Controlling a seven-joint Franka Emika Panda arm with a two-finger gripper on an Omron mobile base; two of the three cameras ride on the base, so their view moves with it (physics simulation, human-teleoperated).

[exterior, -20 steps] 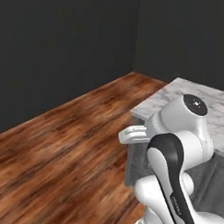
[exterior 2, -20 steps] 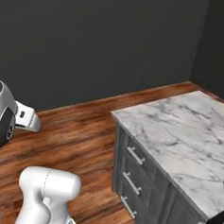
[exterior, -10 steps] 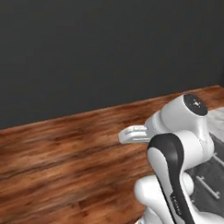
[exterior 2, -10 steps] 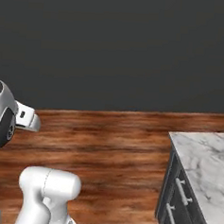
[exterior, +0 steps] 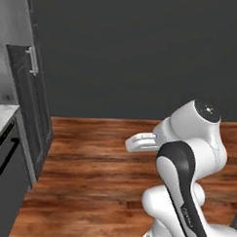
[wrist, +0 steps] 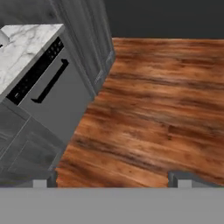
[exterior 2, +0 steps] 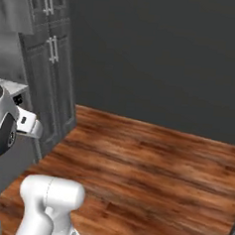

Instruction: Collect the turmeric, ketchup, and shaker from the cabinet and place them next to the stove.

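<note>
My gripper (wrist: 113, 182) is open, its two dark fingertips (wrist: 43, 181) spread wide with nothing between them, and it looks down on a wooden floor (wrist: 153, 100). The arm is folded close over the base, its white elbow (exterior: 201, 119) high on the right of the left base view. The turmeric, the ketchup, the shaker, the cabinet and the stove are out of view.
A tall dark grey pantry unit (exterior 2: 49, 60) with bar handles stands at the left. Beside it is a grey dishwasher front (wrist: 54, 89) under a marble counter (wrist: 26, 37). Wooden floor (exterior: 98, 188) spreads ahead to a dark wall (exterior 2: 163, 53).
The base has turned, so the whole scene slid right. The marble island left the picture and the pantry unit and dishwasher came in at the left. The arm keeps its folded pose.
</note>
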